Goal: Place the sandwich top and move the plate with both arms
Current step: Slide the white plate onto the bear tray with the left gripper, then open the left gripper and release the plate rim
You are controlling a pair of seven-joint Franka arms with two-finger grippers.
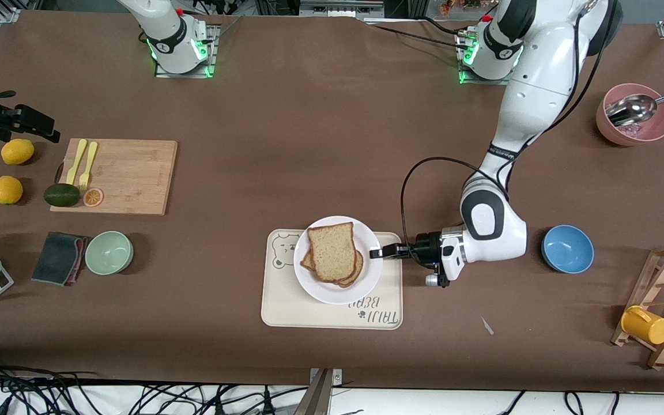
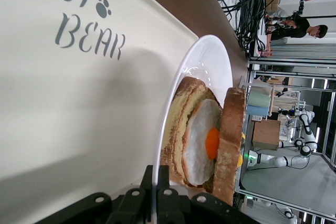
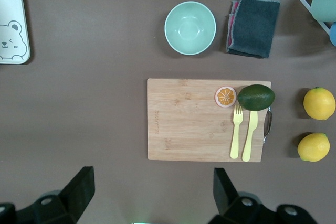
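Plate (image 1: 338, 291): white, round, held above the cream bear tray (image 1: 309, 314) near the table's front edge, about mid-length; it overhangs the tray's edge toward the robots. Bread top (image 1: 332, 251): tan speckled slice, lying flat as the uppermost layer of the sandwich on the plate. The left wrist view shows a fried egg (image 2: 202, 142) with orange yolk between this top slice and the lower slice (image 2: 178, 124). Left gripper (image 1: 379, 252): low at the plate's rim on the side toward the left arm's end of the table, fingers pinched tight on the rim; the wrist view shows the thin white edge running between the black fingers (image 2: 163, 190). Right gripper (image 3: 152, 190): raised over the table near the cutting board, waiting, fingers spread wide and holding nothing. Cutting board (image 1: 116, 176): wooden, toward the right arm's end, carrying a yellow fork (image 1: 87, 164) and knife (image 1: 76, 161), an avocado (image 1: 61, 195) and an orange slice (image 1: 93, 197) along one short edge. Two lemons (image 1: 17, 151) beside the board, closer to the table's end. Green bowl (image 1: 109, 252) and dark folded cloth (image 1: 59, 257) nearer the front camera than the board. Blue bowl (image 1: 567, 248) just beside the left arm's wrist, toward the left arm's end. Pink bowl (image 1: 634, 124) with a metal ladle (image 1: 632, 109) near that end's robot-side corner. Wooden rack (image 1: 663, 311) holding a yellow cup (image 1: 645, 325) near that end's front corner.
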